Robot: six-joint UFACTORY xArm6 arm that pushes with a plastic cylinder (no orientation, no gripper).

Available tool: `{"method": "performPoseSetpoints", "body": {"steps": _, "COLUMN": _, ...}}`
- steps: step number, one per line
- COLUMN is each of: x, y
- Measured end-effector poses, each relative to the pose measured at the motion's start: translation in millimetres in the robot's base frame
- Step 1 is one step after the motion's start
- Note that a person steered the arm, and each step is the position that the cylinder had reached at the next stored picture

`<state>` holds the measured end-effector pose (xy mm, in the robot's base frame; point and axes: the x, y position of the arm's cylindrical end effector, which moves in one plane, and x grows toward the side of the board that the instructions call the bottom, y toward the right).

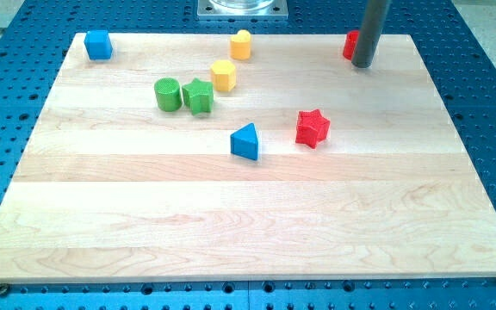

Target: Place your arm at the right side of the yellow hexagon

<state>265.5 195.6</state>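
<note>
The yellow hexagon (223, 75) sits near the view's top, left of centre. My tip (363, 64) is far to its right, near the board's top edge, touching or just in front of a red block (350, 45) that the rod partly hides. A second yellow block (241, 44), shape unclear, lies just above and right of the hexagon. A green star (198, 96) and a green cylinder (168, 94) lie below and left of the hexagon.
A blue cube (98, 44) sits at the top left corner. A blue triangle (245, 142) and a red star (312, 128) lie near the middle. The wooden board (248, 232) rests on a blue perforated table.
</note>
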Motion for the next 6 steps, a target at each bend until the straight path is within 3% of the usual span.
{"method": "performPoseSetpoints", "body": {"steps": 4, "x": 7.8, "y": -2.6}}
{"method": "performPoseSetpoints", "body": {"steps": 6, "x": 37.1, "y": -55.7}}
